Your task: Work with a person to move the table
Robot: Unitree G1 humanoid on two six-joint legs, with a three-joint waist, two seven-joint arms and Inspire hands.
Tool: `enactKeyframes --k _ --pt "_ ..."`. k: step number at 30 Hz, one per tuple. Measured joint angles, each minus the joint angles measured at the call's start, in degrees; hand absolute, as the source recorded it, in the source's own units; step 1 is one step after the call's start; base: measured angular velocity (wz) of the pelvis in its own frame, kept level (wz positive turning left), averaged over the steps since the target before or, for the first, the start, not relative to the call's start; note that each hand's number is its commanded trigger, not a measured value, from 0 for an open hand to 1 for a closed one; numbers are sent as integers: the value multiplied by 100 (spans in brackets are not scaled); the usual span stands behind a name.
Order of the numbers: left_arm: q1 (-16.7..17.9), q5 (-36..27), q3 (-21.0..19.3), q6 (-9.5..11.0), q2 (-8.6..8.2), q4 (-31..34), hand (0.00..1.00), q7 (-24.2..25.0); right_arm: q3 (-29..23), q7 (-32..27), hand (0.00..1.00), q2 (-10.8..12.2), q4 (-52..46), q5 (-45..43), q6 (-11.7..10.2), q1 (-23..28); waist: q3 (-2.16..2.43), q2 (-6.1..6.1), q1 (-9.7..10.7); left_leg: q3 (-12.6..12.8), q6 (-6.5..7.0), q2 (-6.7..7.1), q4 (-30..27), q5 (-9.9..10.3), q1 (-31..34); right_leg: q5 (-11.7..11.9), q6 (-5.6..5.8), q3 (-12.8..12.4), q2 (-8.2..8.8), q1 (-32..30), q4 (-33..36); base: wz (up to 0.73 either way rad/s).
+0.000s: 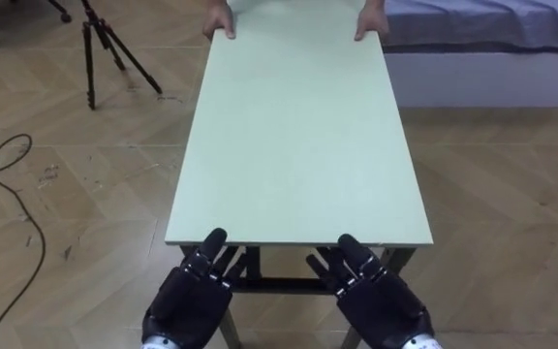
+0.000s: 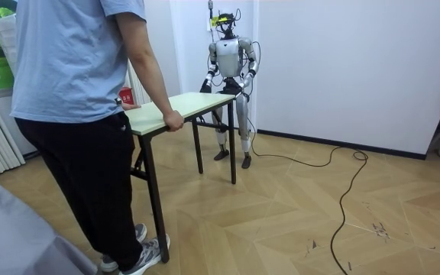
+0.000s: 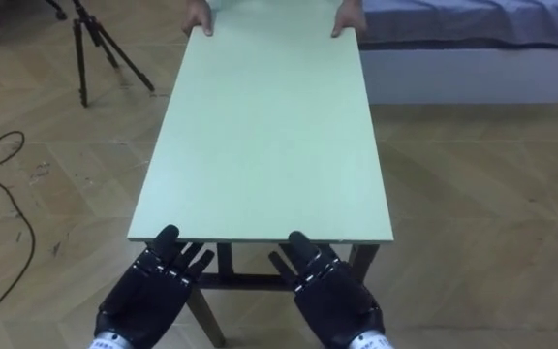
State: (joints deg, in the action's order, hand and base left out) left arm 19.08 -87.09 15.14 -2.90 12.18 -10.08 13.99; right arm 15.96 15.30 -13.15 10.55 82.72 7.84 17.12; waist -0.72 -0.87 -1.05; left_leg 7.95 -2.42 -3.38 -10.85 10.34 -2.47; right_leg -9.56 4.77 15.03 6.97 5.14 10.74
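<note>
**Table and carriers.** The table (image 1: 298, 145), a pale green rectangular top on dark legs, stands on the wooden parquet floor (image 1: 492, 194) with its long axis running from the robot to a person (image 2: 75, 92).

At the table's near short edge, the robot's left hand (image 1: 190, 299) and right hand (image 1: 381, 301) lie palm-up, one toward each corner. The fingers of both are straight and slightly spread, and their tips reach the underside line of the edge. Whether they press against the top cannot be told.

At the table's far short edge, the person's hands (image 1: 370, 21) curl over the two corners.

In the room view the robot stands upright at one end of the table, close to a white wall (image 2: 342, 61). The person, in a light blue shirt and dark trousers, stands at the other end with an arm down to the tabletop.

Beyond the table's far left corner, as the robot sees it, stands a black tripod (image 1: 105, 48). Beyond the far right corner is a bed (image 1: 492, 29) with a blue-grey cover. A dark cable (image 2: 342, 191) loops over the floor to the table's left.
</note>
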Motion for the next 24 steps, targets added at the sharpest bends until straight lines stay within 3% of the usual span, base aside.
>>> enactKeyframes --k 16,24 --pt "-4 173 -98 -93 -74 -2 0 -6 -117 -158 0 3 -18 19 -35 -4 7 -12 -82 29 0 0 15 -1 -20 3 -4 -53 -3 4 1 0" --pt "-48 167 -175 -149 -153 -2 0 -138 -142 -291 0 84 -42 13 -66 -21 -13 4 -83 30 0 -1 17 -1 -24 3 -5 -48 -3 17 0 0"
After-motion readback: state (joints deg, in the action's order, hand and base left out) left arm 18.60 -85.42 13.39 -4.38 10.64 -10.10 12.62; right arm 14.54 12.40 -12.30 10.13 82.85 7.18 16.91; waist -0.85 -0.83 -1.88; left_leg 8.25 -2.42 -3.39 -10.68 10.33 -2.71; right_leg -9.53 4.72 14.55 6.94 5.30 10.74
